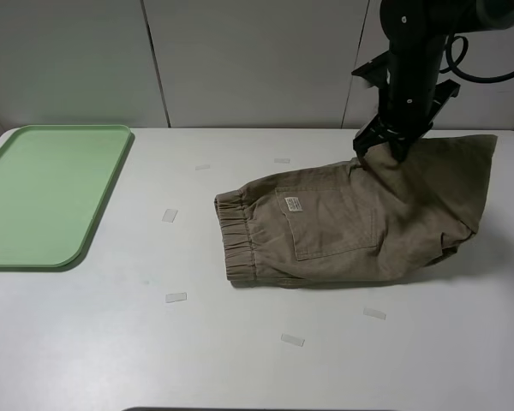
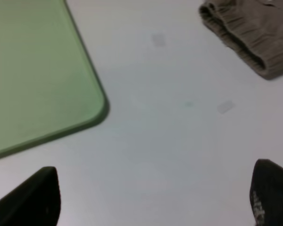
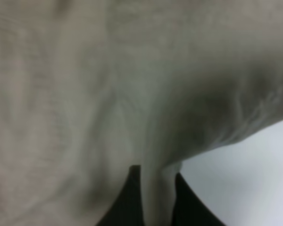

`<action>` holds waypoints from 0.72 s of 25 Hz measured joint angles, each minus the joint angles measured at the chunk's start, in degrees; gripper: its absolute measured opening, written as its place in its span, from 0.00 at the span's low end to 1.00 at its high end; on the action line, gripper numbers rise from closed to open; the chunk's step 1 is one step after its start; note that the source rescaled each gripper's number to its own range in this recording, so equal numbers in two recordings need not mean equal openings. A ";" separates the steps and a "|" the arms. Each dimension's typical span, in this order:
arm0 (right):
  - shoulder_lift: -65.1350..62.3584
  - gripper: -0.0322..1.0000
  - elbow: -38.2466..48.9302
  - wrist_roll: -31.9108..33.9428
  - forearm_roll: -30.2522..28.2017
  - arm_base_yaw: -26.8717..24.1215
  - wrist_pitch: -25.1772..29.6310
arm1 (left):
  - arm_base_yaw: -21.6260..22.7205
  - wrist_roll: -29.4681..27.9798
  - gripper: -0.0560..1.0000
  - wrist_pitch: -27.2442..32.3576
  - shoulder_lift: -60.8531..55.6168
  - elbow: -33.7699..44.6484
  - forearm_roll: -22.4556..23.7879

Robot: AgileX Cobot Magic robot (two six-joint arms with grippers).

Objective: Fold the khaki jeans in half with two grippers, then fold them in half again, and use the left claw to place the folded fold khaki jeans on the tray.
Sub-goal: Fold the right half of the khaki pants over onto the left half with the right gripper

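The khaki jeans lie on the white table right of centre, waistband toward the left, a back pocket and small white label facing up. The right gripper is shut on a pinch of the cloth at the far edge and lifts it into a peak; the right wrist view shows the fabric clamped between the black fingers. The left gripper is open and empty above bare table, between the light-green tray and the waistband. The left arm is out of the high view. The tray lies at the far left.
Several small clear tape marks lie on the table, for instance one left of the waistband and one toward the front. A white panelled wall stands behind the table.
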 joint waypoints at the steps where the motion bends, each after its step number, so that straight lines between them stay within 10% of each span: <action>1: -0.07 0.08 0.00 0.04 1.08 0.73 -0.39 | 0.00 0.00 0.79 0.00 0.00 0.00 0.76; 18: -0.07 0.08 0.00 0.47 13.81 9.99 -7.86 | 0.00 0.00 0.79 0.00 0.00 0.00 3.19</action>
